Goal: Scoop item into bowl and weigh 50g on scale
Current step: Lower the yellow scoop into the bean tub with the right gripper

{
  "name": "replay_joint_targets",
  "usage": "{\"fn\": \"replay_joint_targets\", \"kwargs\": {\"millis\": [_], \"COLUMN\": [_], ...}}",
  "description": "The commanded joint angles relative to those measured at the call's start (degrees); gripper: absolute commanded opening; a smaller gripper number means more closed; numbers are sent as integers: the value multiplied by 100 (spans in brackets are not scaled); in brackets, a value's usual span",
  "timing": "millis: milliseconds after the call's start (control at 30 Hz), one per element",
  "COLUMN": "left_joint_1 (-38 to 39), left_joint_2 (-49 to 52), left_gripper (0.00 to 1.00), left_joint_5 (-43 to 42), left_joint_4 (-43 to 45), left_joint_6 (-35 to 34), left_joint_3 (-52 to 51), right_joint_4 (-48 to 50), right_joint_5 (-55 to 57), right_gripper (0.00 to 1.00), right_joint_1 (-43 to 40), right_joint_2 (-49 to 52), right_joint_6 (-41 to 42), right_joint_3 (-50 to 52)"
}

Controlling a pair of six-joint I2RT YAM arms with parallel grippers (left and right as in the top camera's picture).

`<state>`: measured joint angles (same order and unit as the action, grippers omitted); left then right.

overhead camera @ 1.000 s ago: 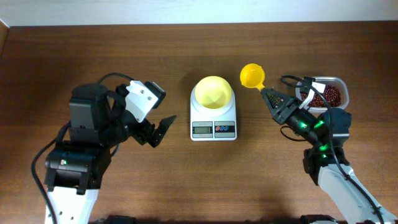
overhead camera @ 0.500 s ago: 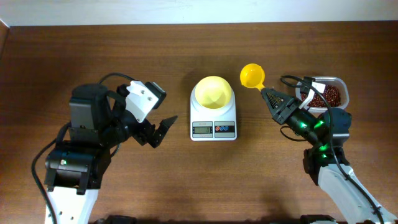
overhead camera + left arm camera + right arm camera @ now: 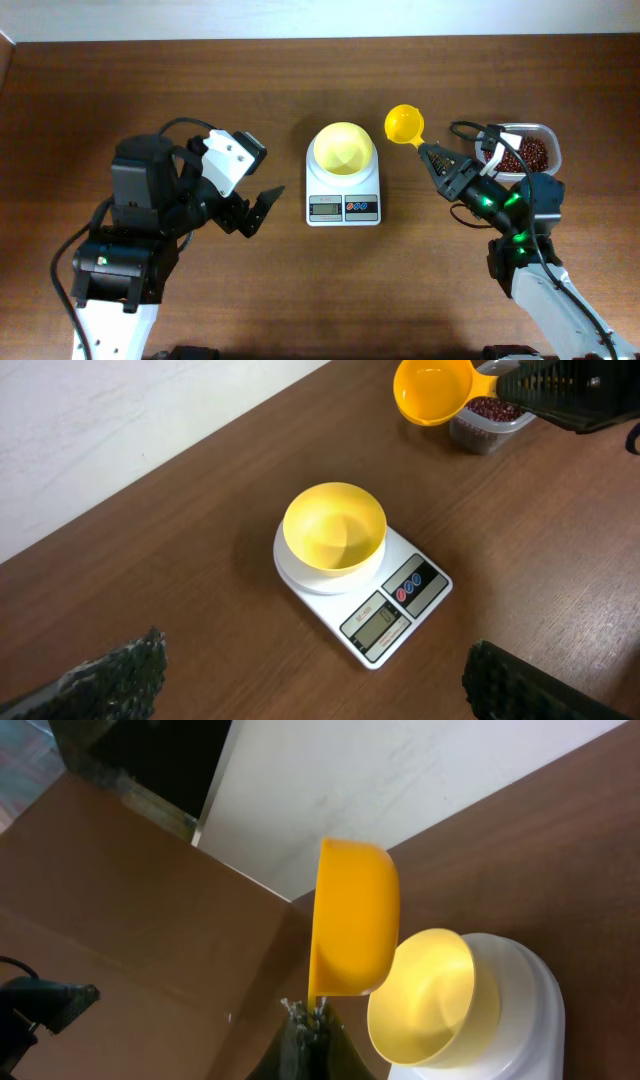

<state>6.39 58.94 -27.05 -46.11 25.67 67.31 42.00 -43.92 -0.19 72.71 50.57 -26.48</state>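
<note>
The pale yellow bowl (image 3: 343, 148) stands empty on the white scale (image 3: 343, 197) at the table's middle. My right gripper (image 3: 431, 153) is shut on the handle of a yellow scoop (image 3: 405, 124), which hovers right of the bowl and shows no beans inside. The red-brown beans (image 3: 530, 153) lie in a clear tub (image 3: 551, 140) at the far right. My left gripper (image 3: 254, 210) stands open left of the scale, holding nothing. In the left wrist view the bowl (image 3: 334, 527), scale (image 3: 400, 595) and scoop (image 3: 432, 390) show. In the right wrist view the scoop (image 3: 353, 920) hangs beside the bowl (image 3: 430, 995).
The brown wooden table (image 3: 300, 80) runs to a pale wall at the back. The right arm's cable (image 3: 470, 128) loops between the scoop and the tub. The left arm's body (image 3: 140, 210) fills the left side.
The scoop has edged very slightly left toward the bowl. The left arm has not moved.
</note>
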Motion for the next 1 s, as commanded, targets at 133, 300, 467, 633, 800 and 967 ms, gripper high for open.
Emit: {"fn": "replay_joint_targets", "kwargs": {"millis": [133, 300, 467, 633, 800, 967], "left_joint_1": [-17, -17, -17, -17, -17, -17], "left_joint_2": [-2, -2, -2, -2, -2, -2], "left_gripper": [99, 99, 99, 99, 99, 99], "left_joint_5": [28, 28, 28, 28, 28, 28], "left_joint_4": [-7, -7, -7, -7, -7, -7], "left_joint_6": [-70, -70, -70, -70, -70, -70], "left_joint_3": [120, 120, 120, 120, 120, 120], "right_joint_4": [-439, -1235, -2769, -6402, -7267, -7311], "right_joint_5": [-284, 155, 122, 2135, 3716, 5047], "right_gripper": [4, 4, 4, 4, 4, 4], "right_joint_1": [-26, -343, -782, -772, -772, -772], "right_joint_2": [4, -26, -109, -109, -109, -70], "right_joint_6": [-717, -2142, -3123, -5346, -5956, -6389], "right_joint_3": [-96, -216, -1386, -3099, -3687, -3685]}}
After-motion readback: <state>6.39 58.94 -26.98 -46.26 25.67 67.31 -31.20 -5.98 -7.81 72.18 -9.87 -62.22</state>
